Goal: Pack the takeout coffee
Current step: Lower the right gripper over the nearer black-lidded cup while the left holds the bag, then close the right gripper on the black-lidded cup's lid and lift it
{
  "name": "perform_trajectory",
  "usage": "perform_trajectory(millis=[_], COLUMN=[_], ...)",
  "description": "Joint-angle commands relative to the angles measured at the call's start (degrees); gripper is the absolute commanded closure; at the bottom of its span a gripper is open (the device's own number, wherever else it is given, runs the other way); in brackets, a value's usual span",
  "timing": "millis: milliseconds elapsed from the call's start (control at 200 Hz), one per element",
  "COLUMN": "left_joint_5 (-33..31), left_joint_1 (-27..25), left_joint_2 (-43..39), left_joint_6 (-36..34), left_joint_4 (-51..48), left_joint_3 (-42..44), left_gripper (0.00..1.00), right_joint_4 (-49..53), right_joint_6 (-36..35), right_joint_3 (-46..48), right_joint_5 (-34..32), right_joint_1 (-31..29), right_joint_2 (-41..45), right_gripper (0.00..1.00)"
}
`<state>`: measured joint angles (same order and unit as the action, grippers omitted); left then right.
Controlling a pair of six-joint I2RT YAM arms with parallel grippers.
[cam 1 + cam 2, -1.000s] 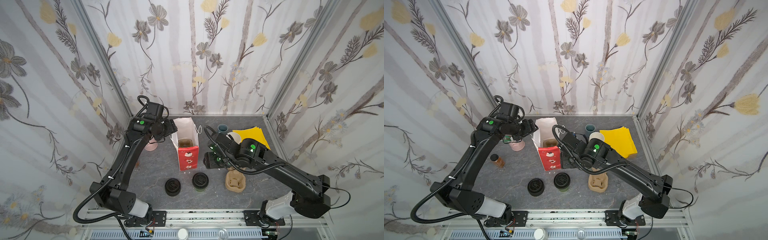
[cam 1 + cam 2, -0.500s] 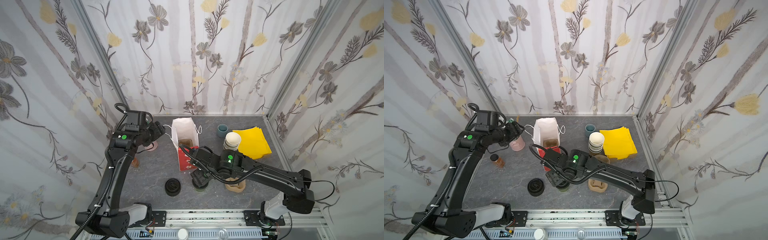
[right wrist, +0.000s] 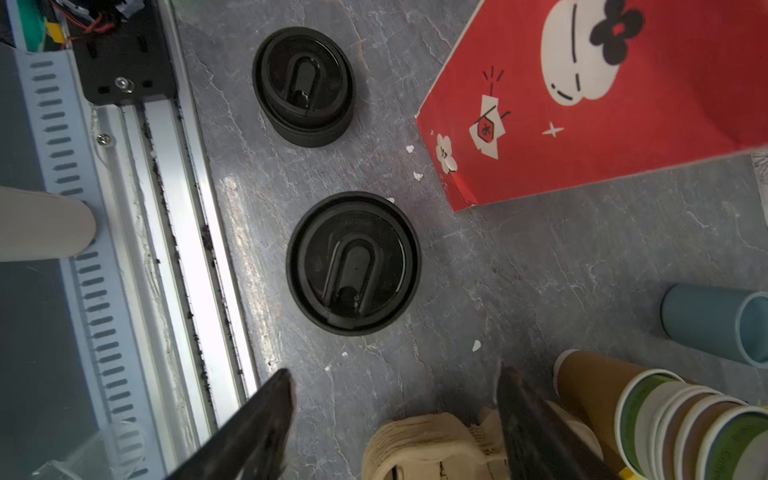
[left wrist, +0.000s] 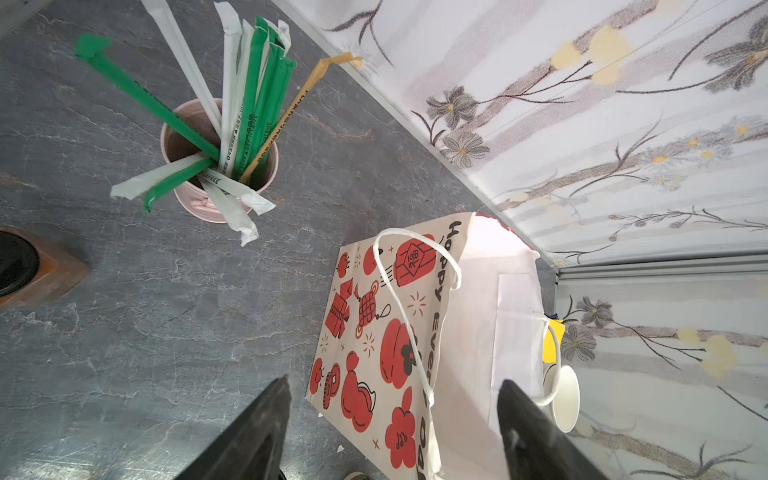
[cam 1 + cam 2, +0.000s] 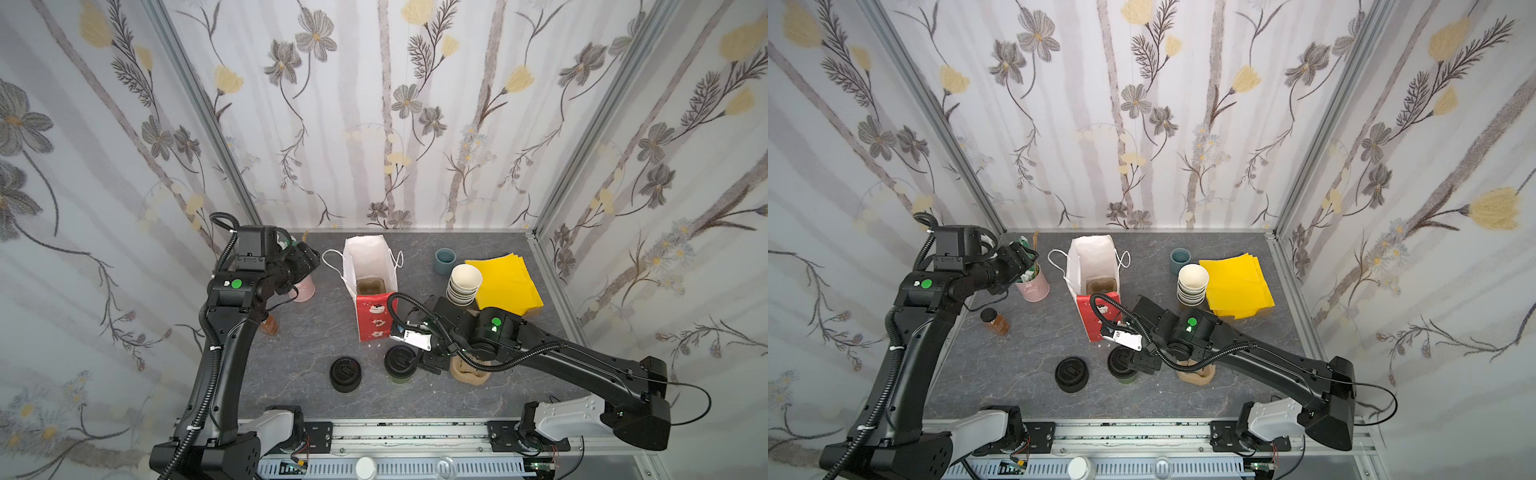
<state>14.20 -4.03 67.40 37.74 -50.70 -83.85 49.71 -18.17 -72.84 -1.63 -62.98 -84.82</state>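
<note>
The takeout coffee (image 5: 399,363) (image 5: 1121,365), a small cup under a black sip lid (image 3: 353,264), stands upright near the table's front, in front of the red-and-white paper bag (image 5: 374,322) (image 5: 1096,266) (image 3: 582,104). My right gripper (image 5: 430,362) (image 5: 1144,360) (image 3: 395,378) is open and empty, low beside the cup on its right, not touching it. My left gripper (image 5: 309,259) (image 5: 1025,253) (image 4: 395,382) hangs open and empty at the back left, with the bag (image 4: 395,332) ahead of its jaws. The bag stands open with a pulp cup carrier (image 5: 371,286) on its floor.
A squat stack of black lids (image 5: 345,374) (image 3: 303,87) sits left of the coffee. Pulp carriers (image 5: 469,374) (image 3: 419,444) lie under my right wrist. A pink tin of straws (image 4: 220,166), an amber bottle (image 5: 270,326), a blue cup (image 5: 445,261), stacked paper cups (image 5: 463,284) and yellow napkins (image 5: 503,282) stand around.
My right arm swung from beside the bag down to the lidded cup at the front and its jaws opened wider. My left arm drew back from the bag toward the left wall.
</note>
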Motion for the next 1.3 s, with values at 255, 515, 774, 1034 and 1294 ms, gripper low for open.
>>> perform_trajectory(millis=[255,515,774,1034,1294], left_joint_5=[-0.1,0.2,0.3,0.4,0.4], left_joint_1=[0.1,0.3,0.3,0.4,0.4], left_joint_2=[-0.9,-0.7,-0.9,-1.0,-1.2], left_joint_6=[1.2,1.0,1.0,1.2,1.2], left_joint_4=[2.9,3.0,3.2,3.4,3.5], left_joint_3=[1.4,1.2,1.1,1.5,1.6], left_gripper=[0.22,0.24,0.25,0.27,0.28], right_joint_4=[-6.9,-9.2,-9.1,-8.8,-8.4], right_joint_6=[-4.1,-3.8,-2.5,-1.6,-1.3], right_joint_3=[-0.3,0.6,1.6,1.1,-0.1], right_joint_5=[3.3,2.9,5.1,6.2,6.9], right_joint_1=[-1.4,-1.4,-1.3,-1.3,-0.8], right_joint_2=[-5.5,-8.9,-9.7,-11.8,-13.6], right_gripper=[0.21,0.18,0.01,0.08,0.11])
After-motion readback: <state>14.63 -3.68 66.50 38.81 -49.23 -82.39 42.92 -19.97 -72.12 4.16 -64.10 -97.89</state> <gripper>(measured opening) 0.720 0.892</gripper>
